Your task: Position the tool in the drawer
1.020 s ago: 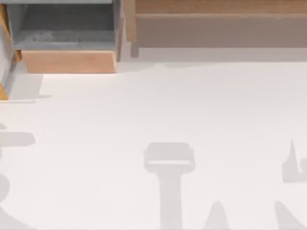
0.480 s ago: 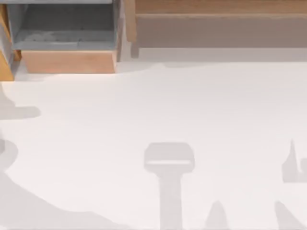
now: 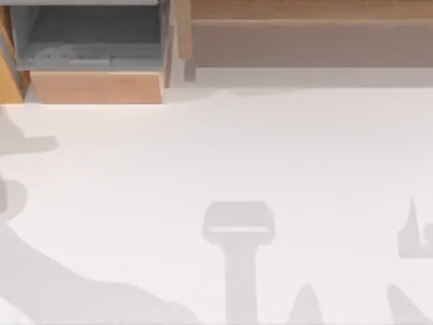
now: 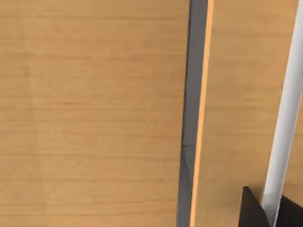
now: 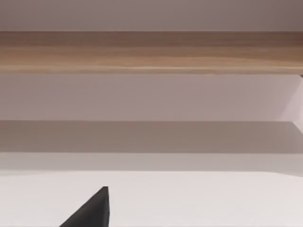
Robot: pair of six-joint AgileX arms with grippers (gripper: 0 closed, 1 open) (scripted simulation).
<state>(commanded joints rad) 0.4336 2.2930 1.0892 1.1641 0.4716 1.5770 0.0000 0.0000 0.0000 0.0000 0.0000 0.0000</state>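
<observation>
The drawer (image 3: 98,87) stands pulled out at the table's back left. It has a tan wood front panel, and its grey floor (image 3: 95,34) lies open to view. The tool is out of view. A black part of my left gripper (image 4: 253,213) shows close against tan wood panels (image 4: 94,113) that are split by a dark grey gap (image 4: 191,94). A black tip of my right gripper (image 5: 94,210) hangs over the white table, facing the long wooden cabinet front (image 5: 151,52).
The long wide cabinet front (image 3: 311,40) runs along the back right of the white table (image 3: 223,149). Grey arm shadows lie on the table's lower left (image 3: 61,291) and along its front edge (image 3: 238,230). A tan wood strip (image 3: 8,74) sits at the left edge beside the drawer.
The shadow at the table's lower left has grown and spread rightward. The tan strip at the left edge has shifted up toward the drawer. The drawer has not moved.
</observation>
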